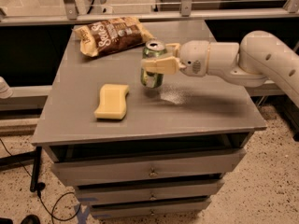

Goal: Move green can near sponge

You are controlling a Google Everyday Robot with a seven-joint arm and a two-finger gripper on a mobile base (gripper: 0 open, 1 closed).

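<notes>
One gripper (156, 60), reaching in from the right, is clamping its fingers around the green can (152, 79), holding it upright over the middle of the grey table (210, 107). The sponge (112, 101) is lying flat just left of the can, not touching it. A brown snack bag (112, 35) is resting near the back edge.

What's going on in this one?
The robot's gripper reaches in from the right with its jaws closed on the green can, holding it upright over the middle of the grey cabinet top. The sponge lies flat close beside the can, not touching it. A brown snack bag sits at the back.
</notes>
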